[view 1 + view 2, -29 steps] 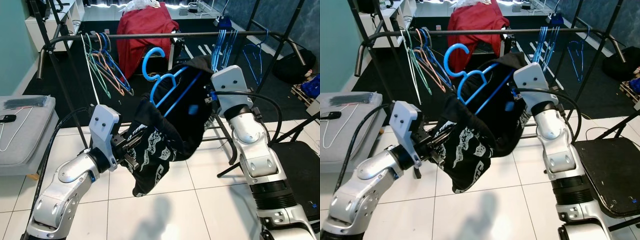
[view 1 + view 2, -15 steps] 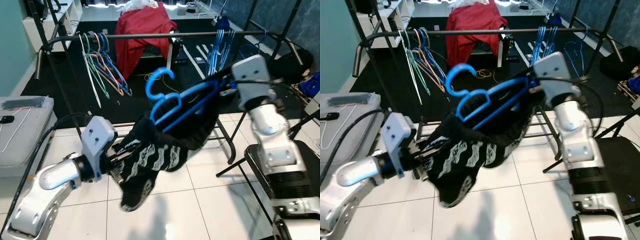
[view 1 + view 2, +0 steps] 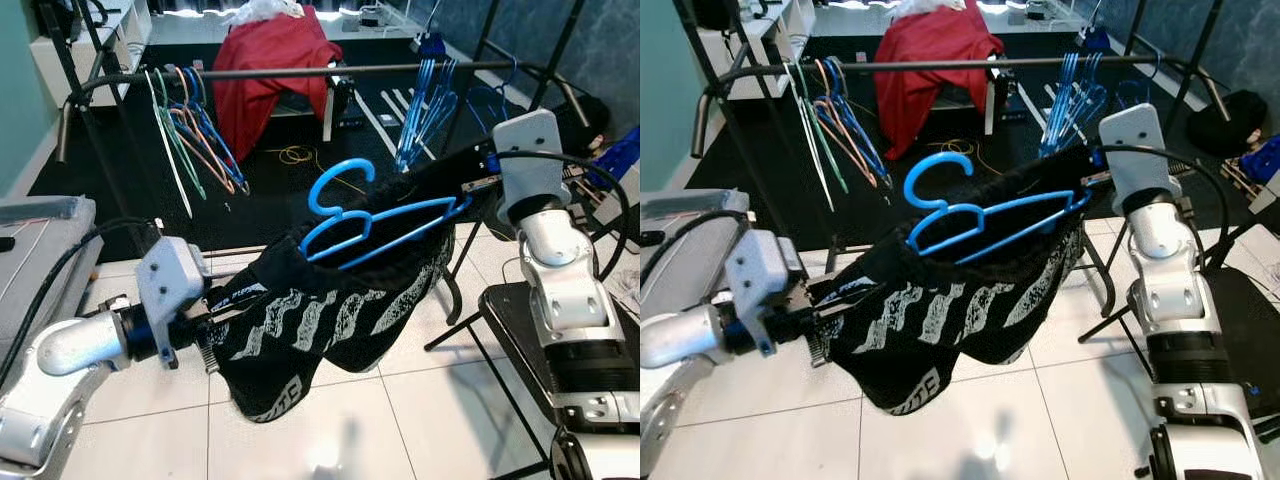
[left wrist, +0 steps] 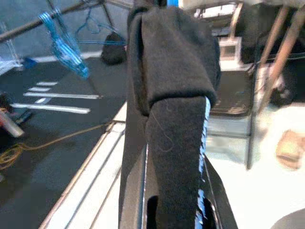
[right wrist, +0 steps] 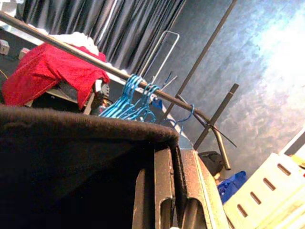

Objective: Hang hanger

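i had the black printed garment (image 3: 330, 300) stretched between both arms, with the blue hanger (image 3: 375, 222) lying along its upper edge, hook up and free. it sat in front of the clothes rail (image 3: 300, 72), below it and well apart from it, so i judged the step in hand to be the carry toward the rail, with the hanging itself not yet done.

the left claw (image 3: 215, 322) was clamped on the garment's left edge; in the left wrist view the cloth (image 4: 171, 95) was folded over its fingers. the right claw (image 3: 468, 186) pinched the garment's right end, and in the right wrist view the black cloth (image 5: 71, 162) lay pressed against its fingers.

the next move, as i read it, called for raising both arms and reaching forward until the hook cleared the bar in the open stretch between the mixed hangers (image 3: 195, 125) on the left and the blue hangers (image 3: 425, 95) on the right, then lowering it on.

the white print on the garment included some lettering near the hem, too creased to read.
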Controlling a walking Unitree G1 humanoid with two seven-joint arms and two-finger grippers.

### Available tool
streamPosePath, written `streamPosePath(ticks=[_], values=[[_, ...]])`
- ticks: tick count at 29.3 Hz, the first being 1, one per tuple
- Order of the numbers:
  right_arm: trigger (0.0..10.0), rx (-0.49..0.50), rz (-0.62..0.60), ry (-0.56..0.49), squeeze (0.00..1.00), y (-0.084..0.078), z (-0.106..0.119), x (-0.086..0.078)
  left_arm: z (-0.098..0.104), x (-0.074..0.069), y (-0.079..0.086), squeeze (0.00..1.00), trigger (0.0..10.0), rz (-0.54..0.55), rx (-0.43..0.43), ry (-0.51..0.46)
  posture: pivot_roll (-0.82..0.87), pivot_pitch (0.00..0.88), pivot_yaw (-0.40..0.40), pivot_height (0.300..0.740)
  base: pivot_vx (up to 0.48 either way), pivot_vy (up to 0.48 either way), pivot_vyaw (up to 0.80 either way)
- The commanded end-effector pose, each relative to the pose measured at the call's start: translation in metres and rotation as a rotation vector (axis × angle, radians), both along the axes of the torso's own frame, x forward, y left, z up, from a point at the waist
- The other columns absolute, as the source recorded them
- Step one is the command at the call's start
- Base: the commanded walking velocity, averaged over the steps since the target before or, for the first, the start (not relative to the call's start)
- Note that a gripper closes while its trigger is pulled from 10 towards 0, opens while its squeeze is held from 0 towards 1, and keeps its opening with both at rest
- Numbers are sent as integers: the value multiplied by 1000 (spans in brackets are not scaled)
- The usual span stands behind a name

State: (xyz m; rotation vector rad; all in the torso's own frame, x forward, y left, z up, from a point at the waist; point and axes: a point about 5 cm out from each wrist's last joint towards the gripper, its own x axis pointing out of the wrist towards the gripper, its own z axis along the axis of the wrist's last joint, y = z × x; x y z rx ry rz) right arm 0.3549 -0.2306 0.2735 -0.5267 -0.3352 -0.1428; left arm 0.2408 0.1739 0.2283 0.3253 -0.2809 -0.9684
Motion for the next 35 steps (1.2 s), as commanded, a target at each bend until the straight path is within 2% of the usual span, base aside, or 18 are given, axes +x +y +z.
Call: streamPosePath(ticks=[1,2,4,5,6,10,11,12,13,15,19,21,25,32,34,35], values=[[0,60,-51,75,0,-13,-15,1,27,-4,8,0,10000,-32,-123,-105,-99,79,-44,740,0,0,0],[0,60,-51,75,0,-13,-15,1,27,-4,8,0,10000,-32,-123,-105,-99,79,-44,740,0,0,0],[0,125,-12,101,0,-7,-21,4,40,-3,20,0,10000,-49,-250,-129,-84,83,-40,740,0,0,0],[0,125,-12,101,0,-7,-21,4,40,-3,20,0,10000,-49,-250,-129,-84,83,-40,740,0,0,0],[0,148,4,109,0,-4,-23,5,43,-4,22,0,10000,-66,-291,-134,-84,83,-40,740,0,0,0],[0,174,18,111,0,-2,-24,5,40,-4,24,0,10000,-67,-276,-133,-84,83,-40,740,0,0,0],[0,227,52,102,0,1,-21,6,23,0,25,0,10000,-38,-154,-90,-75,90,-39,740,0,0,0],[0,227,52,102,0,1,-21,6,23,0,25,0,10000,-38,-154,-90,-75,90,-39,740,0,0,0],[0,263,69,94,0,2,-19,6,12,2,25,0,10000,-13,-70,-68,-75,89,-39,740,0,0,0],[0,334,105,79,0,3,-16,5,-5,9,28,0,10000,51,46,-41,-71,85,-37,740,0,0,0],[0,399,140,74,0,4,-15,6,-12,15,34,0,10000,105,77,-31,-66,82,-38,740,0,0,0],[0,414,148,74,0,5,-14,6,-12,17,37,0,10000,115,62,-25,-64,90,-33,740,0,0,0],[0,429,170,90,0,6,-13,7,6,15,45,0,10000,82,-87,-44,-88,116,-35,740,0,0,0],[0,444,179,111,0,9,-18,5,9,18,46,0,10000,78,-135,-65,-107,120,-33,740,0,0,0],[0,461,186,118,0,11,-21,4,8,20,44,0,10000,80,-141,-68,-104,147,-30,740,0,0,0],[0,508,221,128,0,17,-26,3,8,22,41,0,10000,76,-177,-75,-109,136,-25,740,0,0,0]])
